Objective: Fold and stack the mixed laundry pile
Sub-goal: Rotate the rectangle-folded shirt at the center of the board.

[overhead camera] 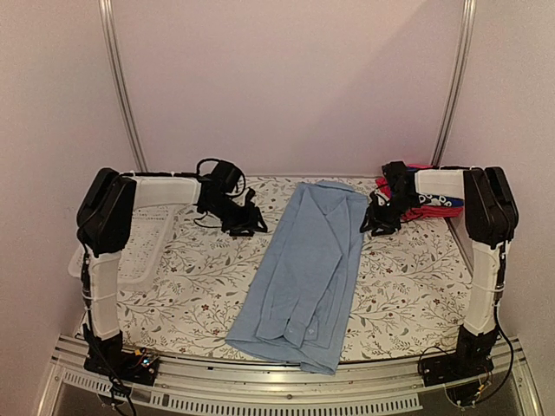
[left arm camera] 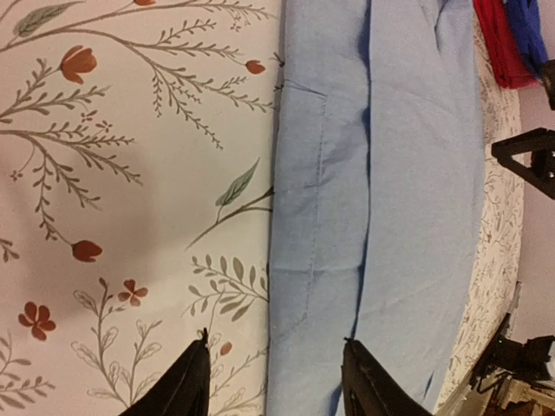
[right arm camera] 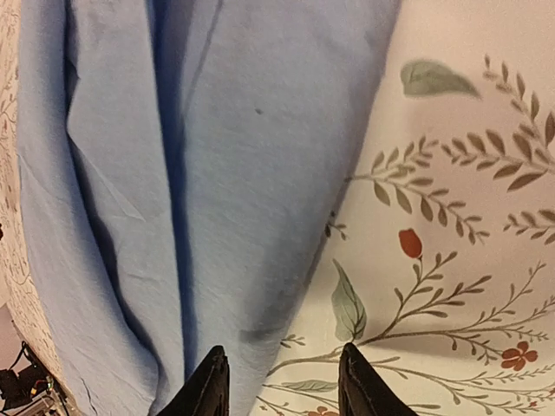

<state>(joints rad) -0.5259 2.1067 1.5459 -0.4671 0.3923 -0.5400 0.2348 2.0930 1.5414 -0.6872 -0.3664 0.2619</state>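
One light-blue collared cloth shirt [overhead camera: 303, 269] folded lengthwise, running from bottom centre upward on floral-patterned table cover [overhead camera: 199, 286]. White perforated plastic basket [overhead camera: 147, 251] at left, under left arm. Higher up, left gripper [overhead camera: 245, 227] and right gripper [overhead camera: 380, 224] flanking shirt's far end, angled down, jaws parted, grasping nothing. Red-pink garment [overhead camera: 429, 214] and royal-blue garment [overhead camera: 449, 202] heaped upper right.
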